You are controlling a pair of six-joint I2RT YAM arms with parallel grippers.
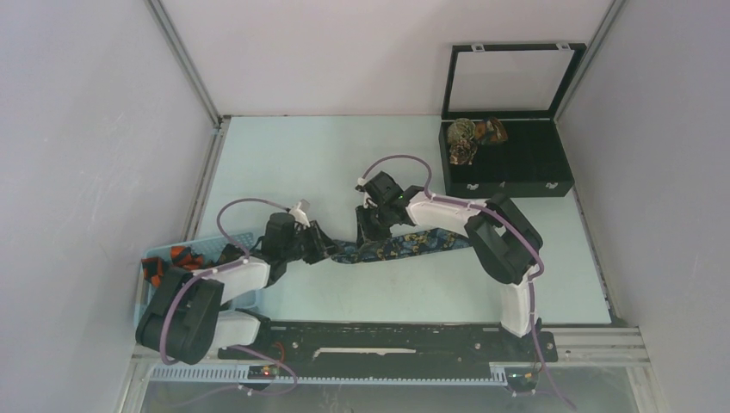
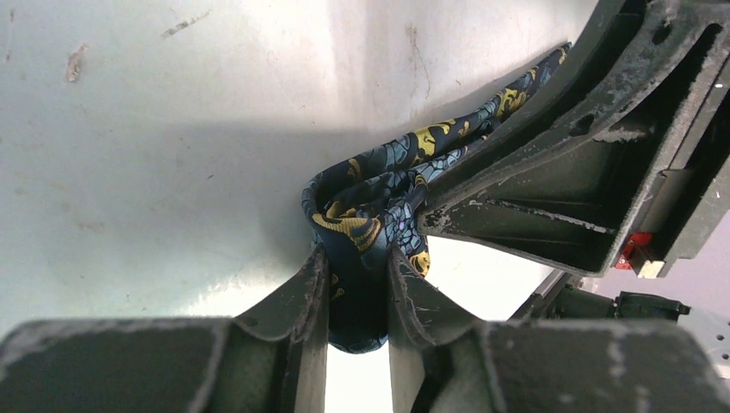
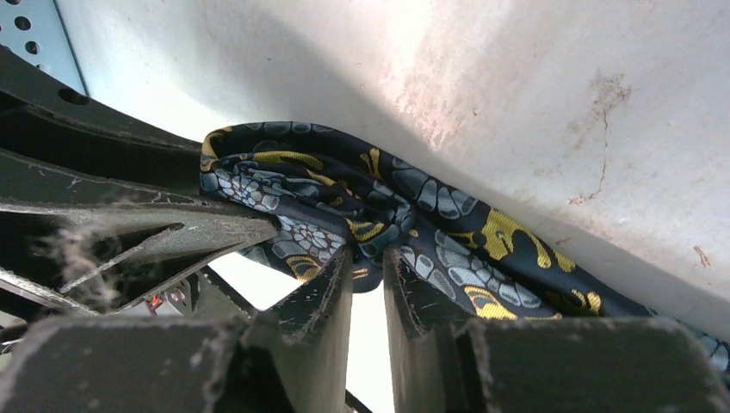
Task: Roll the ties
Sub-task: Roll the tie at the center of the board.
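Note:
A dark navy tie [image 1: 413, 243] with yellow and blue pattern lies across the middle of the table, its wide end pointing right. My left gripper [image 1: 325, 248] is at its left end, and in the left wrist view the left gripper [image 2: 357, 288] is shut on a folded bunch of the navy tie [image 2: 361, 215]. Just right of it, my right gripper [image 1: 372, 228] comes down on the same end. Seen from the right wrist, the right gripper [image 3: 368, 267] pinches a small fold of the navy tie [image 3: 448, 215] between its tips.
A black case [image 1: 508, 185] with its lid up stands at the back right and holds three rolled ties [image 1: 465, 131]. A light blue basket [image 1: 219, 239] at the left edge holds orange-red and black ties [image 1: 182, 255]. Grey walls close in both sides.

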